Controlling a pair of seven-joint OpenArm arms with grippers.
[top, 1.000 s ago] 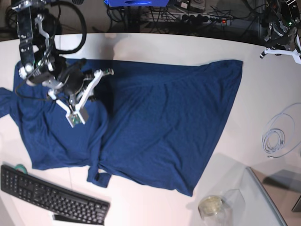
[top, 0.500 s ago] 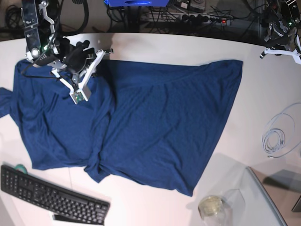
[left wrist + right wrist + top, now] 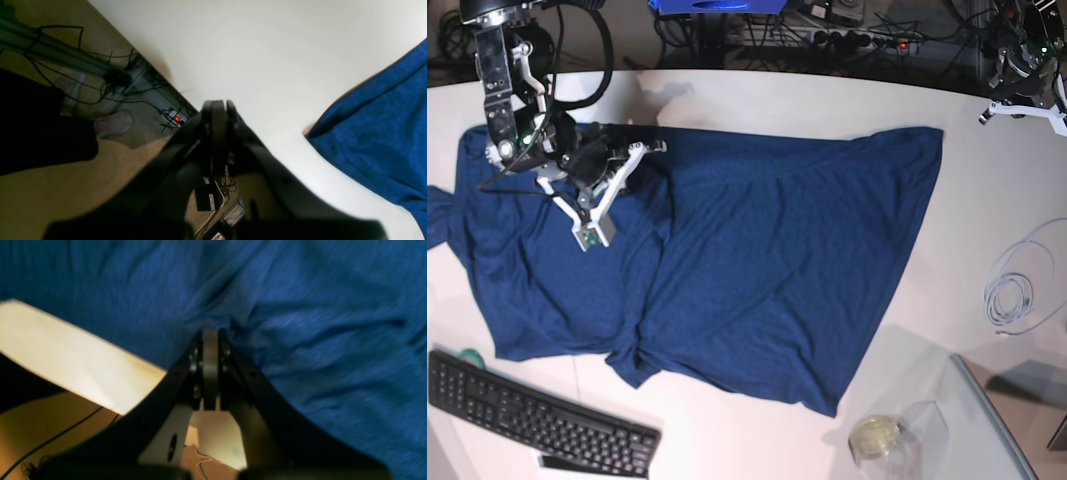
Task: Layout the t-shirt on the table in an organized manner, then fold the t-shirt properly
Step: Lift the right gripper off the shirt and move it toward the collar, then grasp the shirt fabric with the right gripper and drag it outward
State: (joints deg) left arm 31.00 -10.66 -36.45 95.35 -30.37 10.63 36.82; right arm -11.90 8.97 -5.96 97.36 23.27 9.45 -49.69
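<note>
At the upper left of the base view, the right gripper (image 3: 632,150) sits over the t-shirt (image 3: 757,260), jaws clenched; the blurred wrist view suggests, not certainly, that a fabric ridge is pinched. The navy shirt lies spread on the white table (image 3: 827,100), long axis running left to right. At the far upper right, the left gripper (image 3: 217,106) stays clenched on nothing, well apart from the shirt's corner.
</note>
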